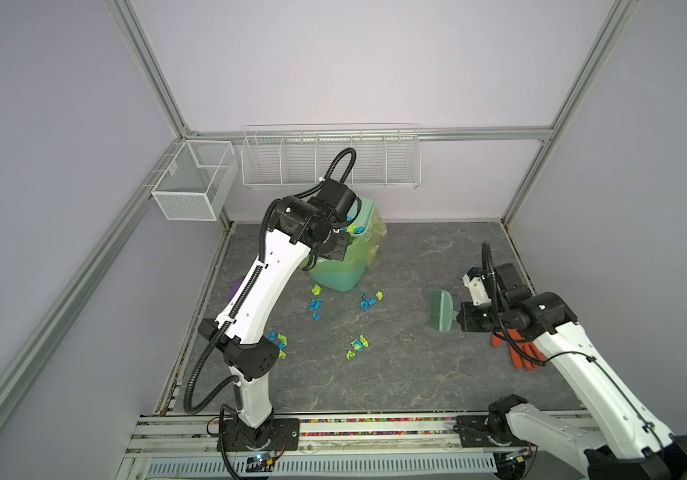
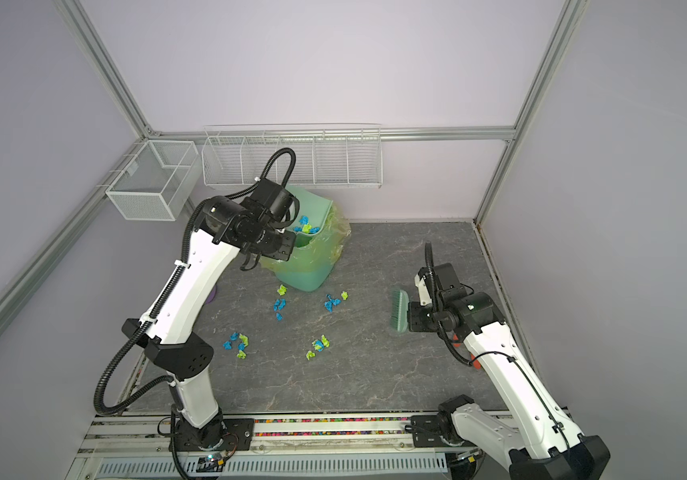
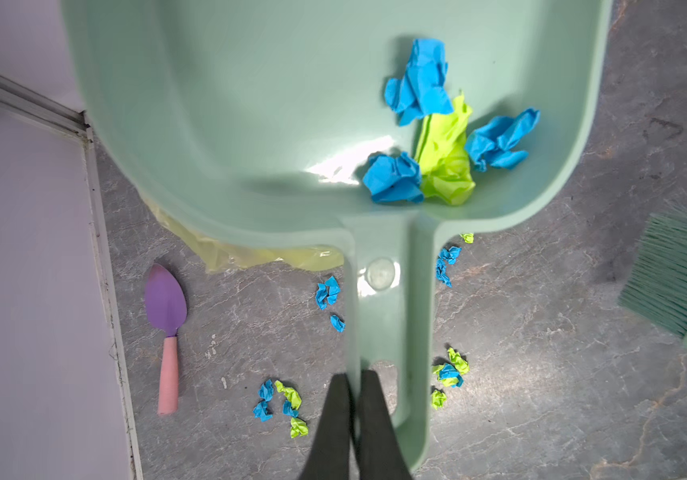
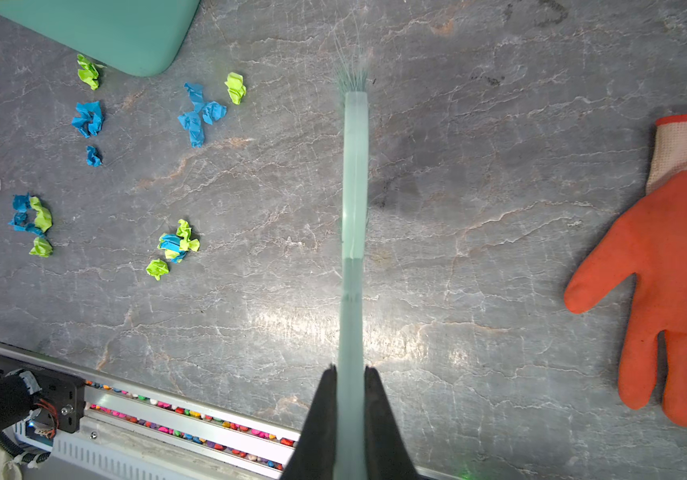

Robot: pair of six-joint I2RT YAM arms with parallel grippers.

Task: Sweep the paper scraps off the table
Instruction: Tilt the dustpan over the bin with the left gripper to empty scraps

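Blue and lime paper scraps lie in loose clusters on the dark veined table (image 1: 416, 374): near the bin (image 1: 316, 305), further right (image 1: 368, 302), mid-table (image 1: 357, 347) and beside the left arm (image 1: 279, 340). My left gripper (image 3: 354, 376) is shut on the handle of a mint dustpan (image 3: 271, 104), held over the bin. Several scraps (image 3: 441, 137) rest in the pan at its handle end. My right gripper (image 4: 351, 368) is shut on the handle of a mint brush (image 4: 354, 187), whose bristles (image 1: 441, 309) hang over bare table to the right of the scraps.
A green bin (image 1: 335, 278) with a yellowish bag stands at the back middle. An orange glove (image 4: 674, 270) lies at the right under the right arm. A purple trowel (image 3: 166, 307) lies by the left edge. Wire baskets (image 1: 329, 160) hang on the back wall.
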